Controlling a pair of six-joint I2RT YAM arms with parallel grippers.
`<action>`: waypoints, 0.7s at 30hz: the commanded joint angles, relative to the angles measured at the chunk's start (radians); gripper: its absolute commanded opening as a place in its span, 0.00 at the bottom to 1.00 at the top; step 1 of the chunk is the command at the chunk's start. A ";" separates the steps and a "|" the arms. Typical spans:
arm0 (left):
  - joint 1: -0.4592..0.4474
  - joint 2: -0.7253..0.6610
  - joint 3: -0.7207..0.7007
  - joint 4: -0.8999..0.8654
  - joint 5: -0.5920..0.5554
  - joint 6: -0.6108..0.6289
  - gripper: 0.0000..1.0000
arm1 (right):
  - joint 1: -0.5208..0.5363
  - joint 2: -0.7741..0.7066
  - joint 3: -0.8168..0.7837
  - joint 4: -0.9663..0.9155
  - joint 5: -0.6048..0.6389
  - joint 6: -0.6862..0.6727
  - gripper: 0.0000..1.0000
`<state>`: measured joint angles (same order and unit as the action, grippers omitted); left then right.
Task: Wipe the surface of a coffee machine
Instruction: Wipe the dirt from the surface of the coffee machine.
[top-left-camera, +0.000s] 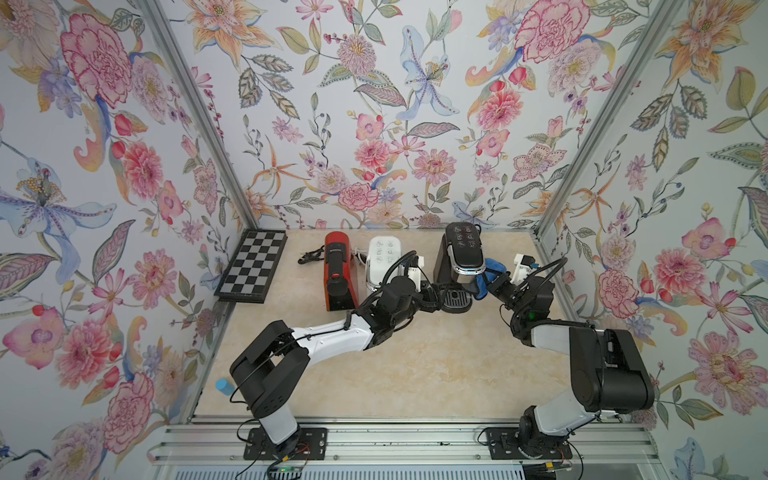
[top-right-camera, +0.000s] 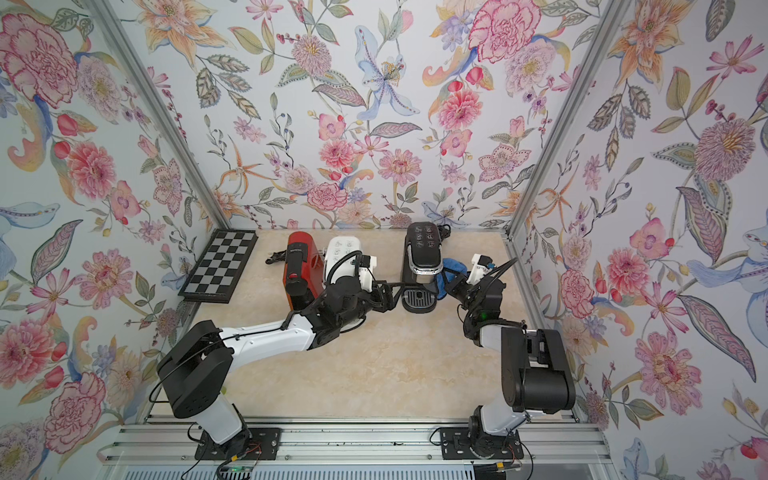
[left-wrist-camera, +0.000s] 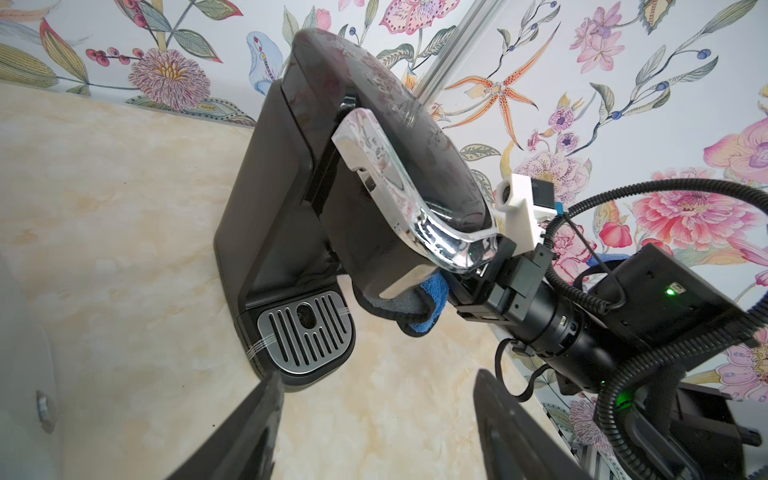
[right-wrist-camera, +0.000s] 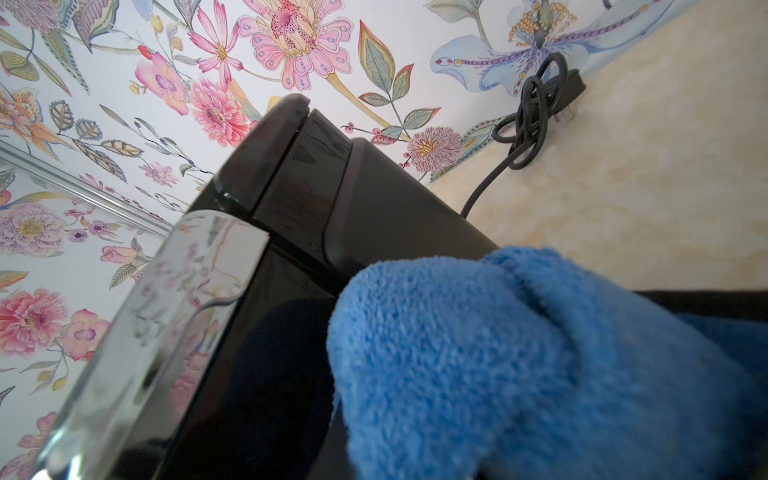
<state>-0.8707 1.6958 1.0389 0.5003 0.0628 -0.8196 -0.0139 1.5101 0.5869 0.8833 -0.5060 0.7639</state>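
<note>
Left wrist view: right hand (left-wrist-camera: 465, 286), clamped shut on the blue cloth (left-wrist-camera: 419, 309), holds it against the brew head of the black coffee machine (left-wrist-camera: 291, 187), just below the chrome lever (left-wrist-camera: 415, 208). In both top views the machine stands on the counter (top-left-camera: 415, 365) toward 1 o'clock, with the red machine (top-left-camera: 338, 270) and white machine (top-left-camera: 380, 262) at its 9 o'clock. Left hand (left-wrist-camera: 378, 419) gapes wide, empty, beside the drip tray (left-wrist-camera: 305, 332). Risks: unbraced, the machine may slide or tip toward 9 o'clock under sideways pressure; the cloth may snag on the lever. Hidden: right fingertips, buried in cloth; whether a left finger (left-wrist-camera: 257, 415) touches the tray cannot be told.
</note>
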 joint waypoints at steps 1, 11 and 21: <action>0.016 -0.028 -0.036 -0.005 -0.045 -0.010 0.73 | 0.066 -0.164 0.116 -0.205 0.031 -0.182 0.02; 0.027 -0.032 -0.075 0.023 -0.037 -0.024 0.73 | 0.290 -0.336 0.461 -0.906 0.450 -0.529 0.03; 0.028 -0.058 -0.114 0.043 -0.051 -0.036 0.73 | 0.466 -0.146 0.767 -1.073 0.514 -0.600 0.04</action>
<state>-0.8509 1.6825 0.9489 0.5190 0.0479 -0.8322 0.3859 1.2968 1.2549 -0.0982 -0.0433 0.2306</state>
